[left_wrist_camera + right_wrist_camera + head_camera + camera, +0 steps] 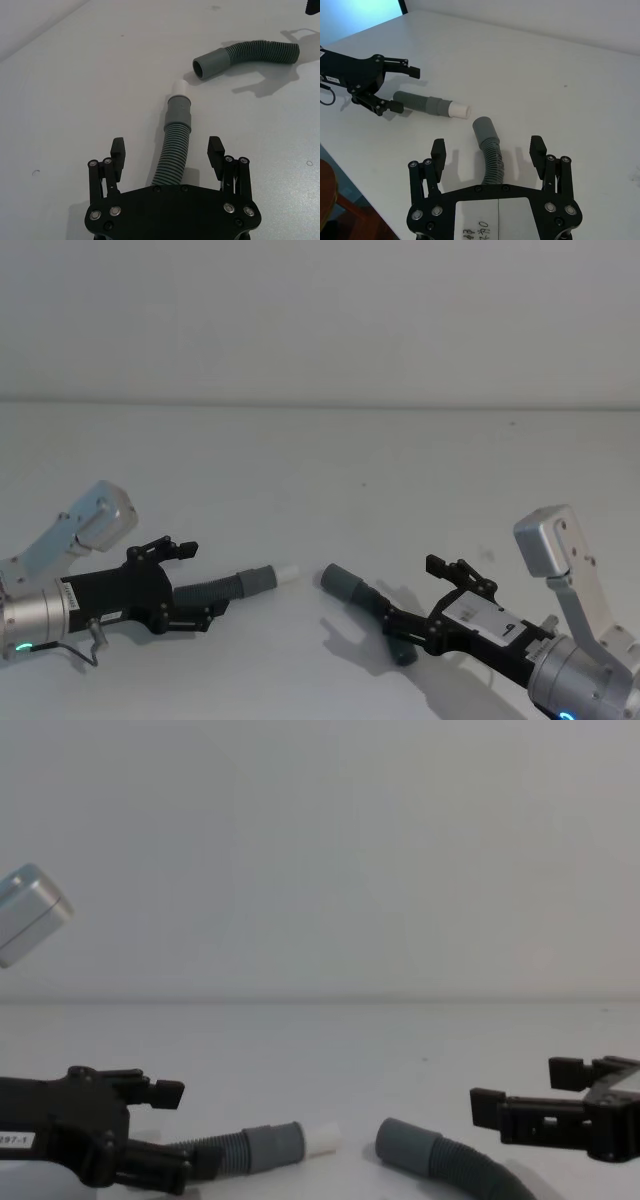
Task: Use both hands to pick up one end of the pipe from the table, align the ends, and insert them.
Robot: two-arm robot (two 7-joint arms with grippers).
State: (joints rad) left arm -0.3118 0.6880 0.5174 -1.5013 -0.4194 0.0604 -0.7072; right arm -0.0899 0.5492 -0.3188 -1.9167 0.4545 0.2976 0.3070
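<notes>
I see the left end effector [200,582] spread wide, its fingers straddling the dark grey corrugated hose [212,590] without clamping it. The right end effector [410,592] is equally apart above the hose's other stretch. The smooth grey collar [262,579] with its white tip lies on the matte white surface [320,470] at near left, pointing at the wider socket cuff [342,581], near but apart, and bare surface runs beyond to the far edge.
</notes>
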